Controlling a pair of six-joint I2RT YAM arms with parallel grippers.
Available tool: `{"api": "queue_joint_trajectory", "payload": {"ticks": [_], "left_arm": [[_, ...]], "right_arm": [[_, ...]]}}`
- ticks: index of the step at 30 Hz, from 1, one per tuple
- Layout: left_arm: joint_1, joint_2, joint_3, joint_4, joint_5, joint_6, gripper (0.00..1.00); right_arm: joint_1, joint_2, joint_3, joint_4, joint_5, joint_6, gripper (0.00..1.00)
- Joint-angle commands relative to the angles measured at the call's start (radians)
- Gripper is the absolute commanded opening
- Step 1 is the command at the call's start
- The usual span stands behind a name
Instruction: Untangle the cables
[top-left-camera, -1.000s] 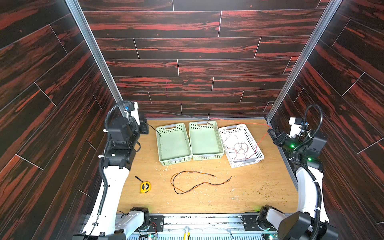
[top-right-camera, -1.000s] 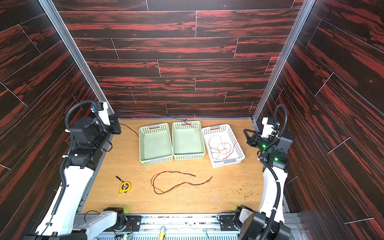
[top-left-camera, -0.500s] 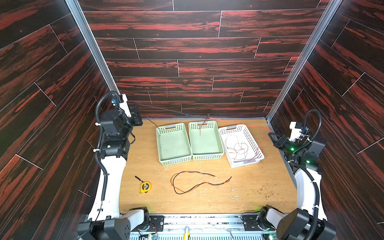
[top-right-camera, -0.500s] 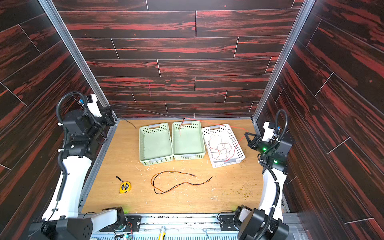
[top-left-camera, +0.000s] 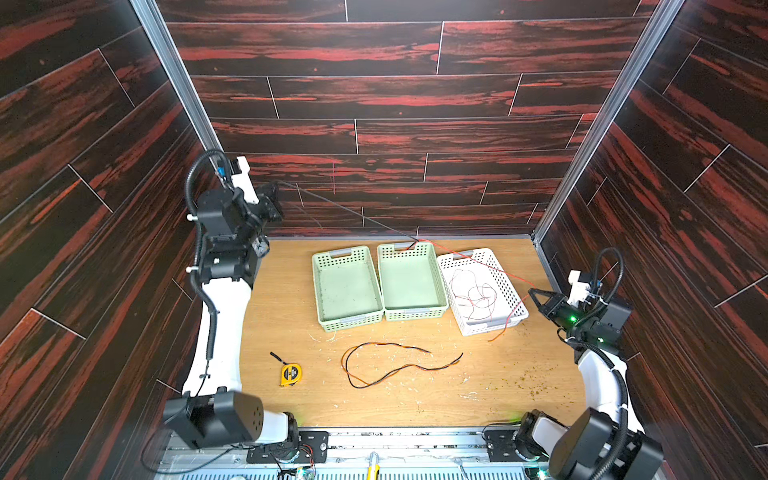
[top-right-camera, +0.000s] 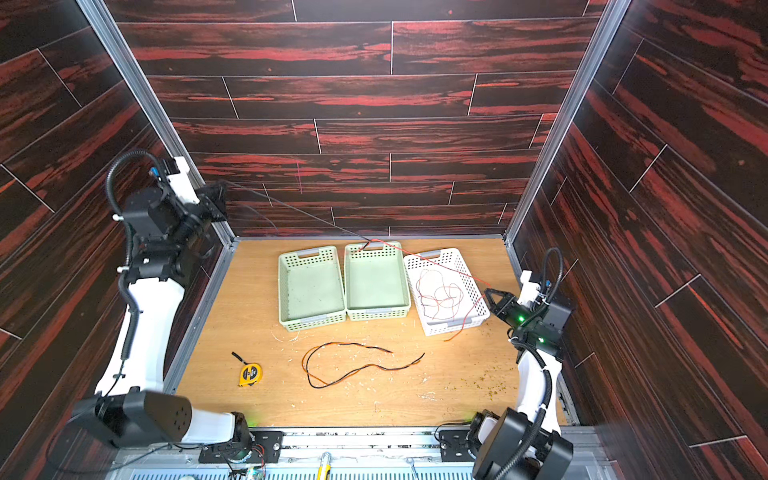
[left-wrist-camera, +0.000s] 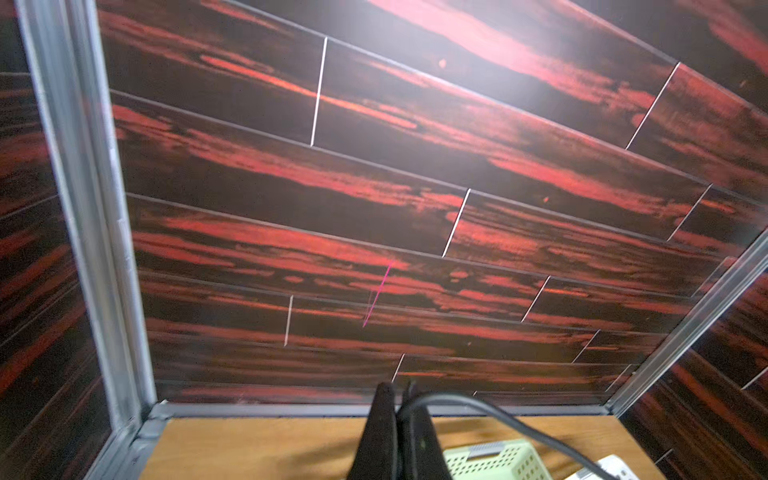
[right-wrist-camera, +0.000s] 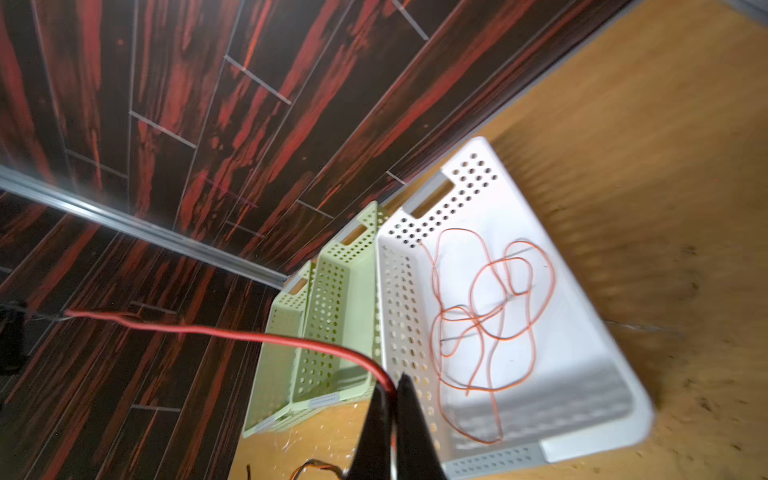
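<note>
While left claw (left-wrist-camera: 398, 387) pinches black cable (left-wrist-camera: 520, 424), right claw (right-wrist-camera: 393, 380): red cable (right-wrist-camera: 249, 337) (taut).

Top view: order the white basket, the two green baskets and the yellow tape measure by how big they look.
1. White basket, slightly the largest.
2. Left green basket and middle green basket: look alike, not ranked.
3. Yellow tape measure, far the smallest.

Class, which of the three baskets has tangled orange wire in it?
The white basket, rightmost, holds the orange wire; the left green basket and middle green basket have bare floors.
</note>
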Motion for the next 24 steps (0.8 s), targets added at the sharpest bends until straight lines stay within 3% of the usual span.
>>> {"api": "queue_joint_trajectory", "payload": {"ticks": [1,24], "left_arm": [[0.030,0.011,0.074,0.048,-0.014,-0.041,0.00],[0.104,0.099,0.199,0.048,0.006,-0.082,0.00]], "right_arm": [[-0.034,0.031,-0.026,0.056,0.036,0.030,0.00],[-0.127,0.214,-0.112,0.084,0.124,-0.017,0.00]]}}
